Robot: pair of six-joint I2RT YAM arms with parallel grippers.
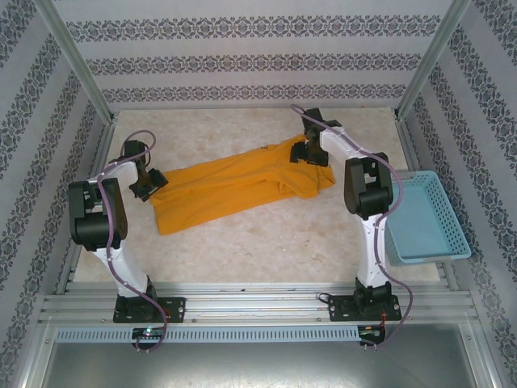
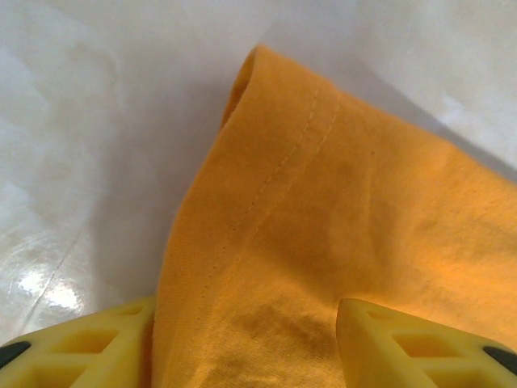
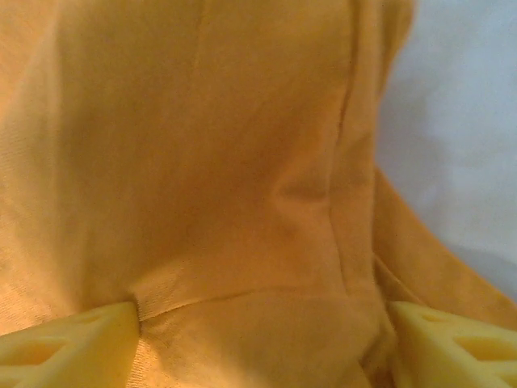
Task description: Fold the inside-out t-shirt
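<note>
Jaws standing apart on both arms; laying-out step.
The left gripper [image 2: 242,317] and right gripper [image 3: 262,314] are each straddling cloth, clamping nothing. The inside-out t-shirt [image 1: 242,184] is lying midway on the table [image 1: 266,242], its long axis running from near-left to far-right, a stitched hem corner pointing toward the left arm. Flattening is still unfinished, the right end being bunched; the next move is calling for the right gripper to pinch that end and pull it to the right.
</note>
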